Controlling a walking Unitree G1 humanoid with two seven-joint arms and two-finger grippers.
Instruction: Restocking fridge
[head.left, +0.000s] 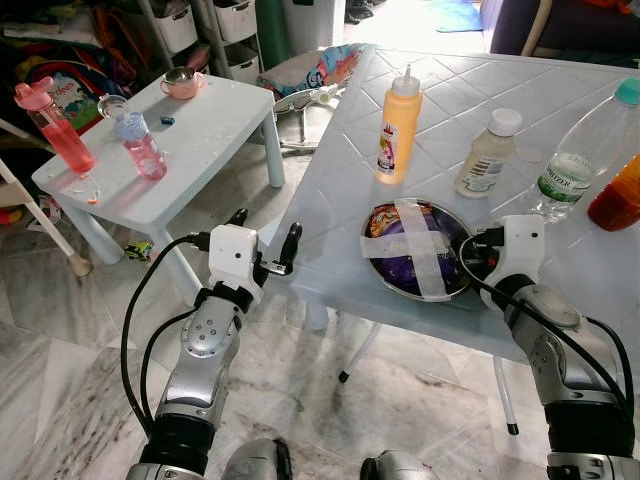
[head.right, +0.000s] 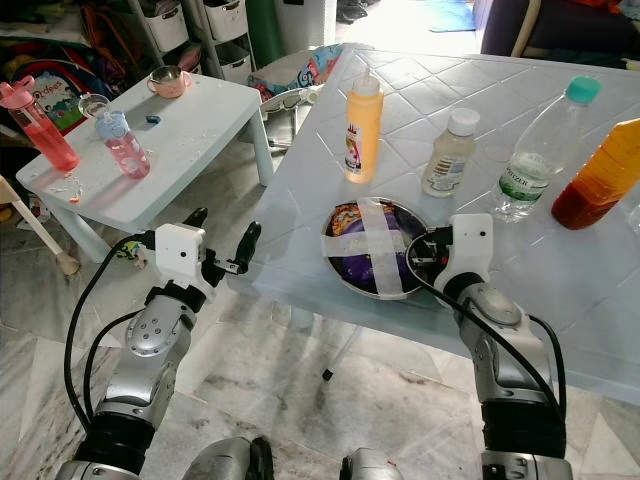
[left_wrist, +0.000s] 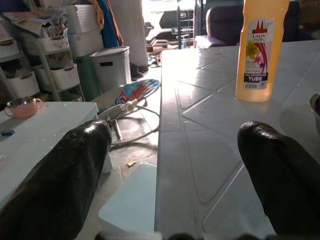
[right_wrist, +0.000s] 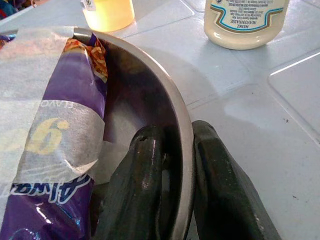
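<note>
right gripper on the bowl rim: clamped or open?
Clamped. In the right wrist view the right gripper has one finger inside and one outside the metal bowl rim, both pressed against it. The bowl rests on the table.

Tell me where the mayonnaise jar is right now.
The mayonnaise jar stands upright on the big white table, between the orange squeeze bottle and the clear water bottle, just beyond the taped metal bowl.
</note>
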